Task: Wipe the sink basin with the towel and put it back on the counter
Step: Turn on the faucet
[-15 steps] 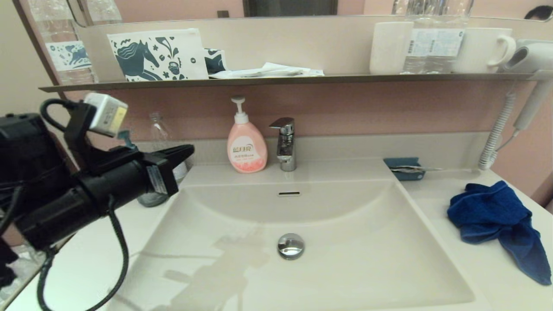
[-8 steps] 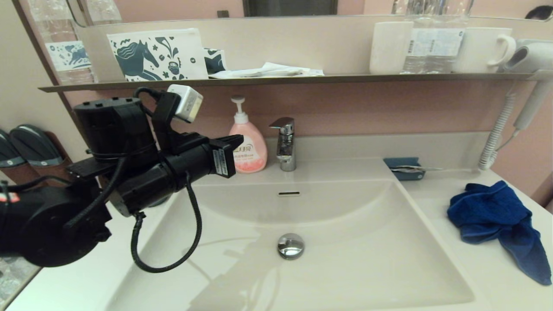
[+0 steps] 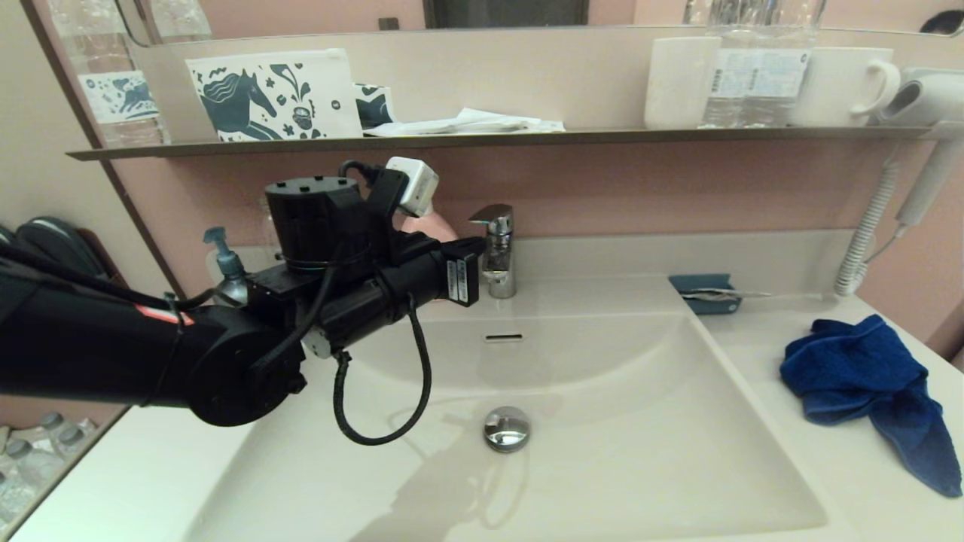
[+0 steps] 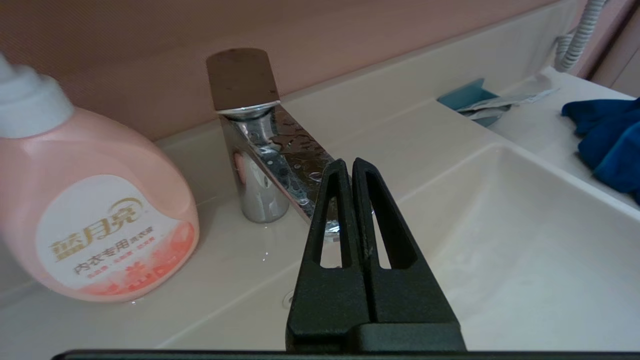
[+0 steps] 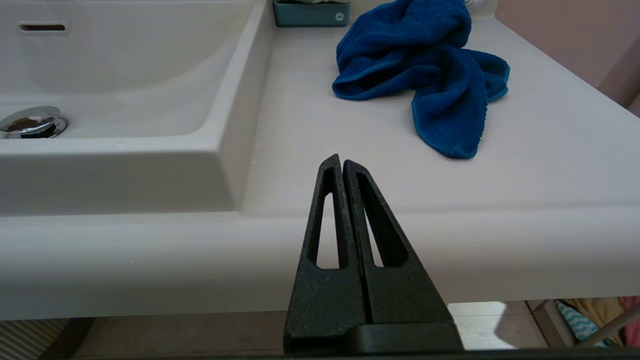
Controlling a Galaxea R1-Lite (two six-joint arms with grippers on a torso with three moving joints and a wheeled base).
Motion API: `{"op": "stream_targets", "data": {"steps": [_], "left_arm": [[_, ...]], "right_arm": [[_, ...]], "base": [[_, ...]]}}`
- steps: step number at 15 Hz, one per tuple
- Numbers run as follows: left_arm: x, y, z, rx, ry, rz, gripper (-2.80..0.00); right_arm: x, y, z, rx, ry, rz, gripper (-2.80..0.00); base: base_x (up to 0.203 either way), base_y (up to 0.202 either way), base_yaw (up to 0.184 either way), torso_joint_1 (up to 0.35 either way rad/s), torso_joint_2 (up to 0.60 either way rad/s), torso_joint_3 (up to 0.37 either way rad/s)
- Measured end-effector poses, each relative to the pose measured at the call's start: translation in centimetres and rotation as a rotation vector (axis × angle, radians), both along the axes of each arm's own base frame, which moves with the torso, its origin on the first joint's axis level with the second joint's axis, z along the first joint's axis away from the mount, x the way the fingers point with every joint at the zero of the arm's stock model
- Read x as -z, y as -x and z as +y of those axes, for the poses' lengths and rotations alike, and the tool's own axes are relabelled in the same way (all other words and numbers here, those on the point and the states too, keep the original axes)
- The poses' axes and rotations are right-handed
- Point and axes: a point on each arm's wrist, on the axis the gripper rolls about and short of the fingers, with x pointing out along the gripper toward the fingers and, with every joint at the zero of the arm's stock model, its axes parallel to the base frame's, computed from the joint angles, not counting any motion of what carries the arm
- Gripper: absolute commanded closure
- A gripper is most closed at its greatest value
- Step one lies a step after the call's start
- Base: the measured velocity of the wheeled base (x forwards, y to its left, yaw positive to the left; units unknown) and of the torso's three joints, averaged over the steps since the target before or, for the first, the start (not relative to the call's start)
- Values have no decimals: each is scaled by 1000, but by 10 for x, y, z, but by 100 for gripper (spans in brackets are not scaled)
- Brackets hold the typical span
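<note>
The blue towel lies crumpled on the cream counter right of the sink basin; nothing touches it. The basin shows its chrome drain plug and overflow slot. My left gripper hangs shut and empty above the basin's back left part, its tips close in front of the chrome faucet. The right gripper is out of the head view; it is shut and empty, low before the counter's front edge, with the towel beyond it.
A pink soap bottle stands left of the faucet. A teal tray sits behind the towel. A dark wall shelf carries cups, bottles and a box. A hair dryer hangs at right. A pump bottle stands far left.
My left arm has swung from the far left to the right, over the basin's back, up to the faucet. Its gripper stays shut. The towel has not moved.
</note>
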Motion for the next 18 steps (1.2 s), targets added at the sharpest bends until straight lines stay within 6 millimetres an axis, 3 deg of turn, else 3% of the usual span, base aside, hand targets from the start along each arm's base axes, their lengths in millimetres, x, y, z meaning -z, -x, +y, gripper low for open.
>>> {"op": "stream_targets", "data": {"steps": [9, 18], "left_arm": [[4, -36, -28, 14, 19, -27, 0], [12, -59, -34, -4, 23, -37, 0]], "right_arm": [[0, 0, 0, 0, 0, 0, 0], [0, 0, 0, 0, 0, 0, 0]], "base": [[0, 0, 0, 0, 0, 0], [0, 0, 0, 0, 0, 0]]}}
